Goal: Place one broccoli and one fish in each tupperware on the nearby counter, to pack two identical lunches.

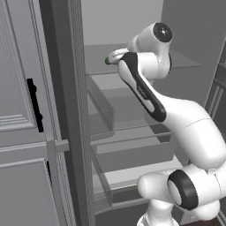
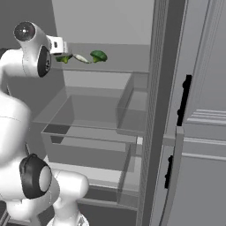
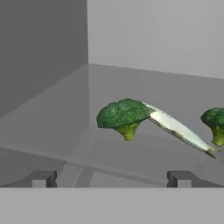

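On the upper fridge shelf (image 3: 131, 87) lie two green broccoli heads and a pale silvery fish between them. The nearer broccoli (image 3: 123, 116) (image 2: 64, 58) sits straight ahead of my gripper (image 3: 110, 179), a short way beyond its fingertips (image 3: 41, 178). The fish (image 3: 177, 129) (image 2: 80, 58) stretches to its right, touching it, and the second broccoli (image 3: 215, 122) (image 2: 99, 55) lies past the fish's far end. My gripper is open with nothing between its fingers. In the left base view the hand (image 1: 117, 54) reaches over the shelf with a bit of broccoli (image 1: 107, 60) beside it. The tupperware and the counter are out of view.
I face an open fridge. Clear drawers (image 2: 88, 119) and lower shelves (image 1: 132, 145) sit under the upper shelf. The fridge's dark side wall (image 1: 66, 110) (image 2: 161, 110) stands close beside the arm. Grey panelled doors with black handles (image 1: 34, 106) (image 2: 185, 99) flank it.
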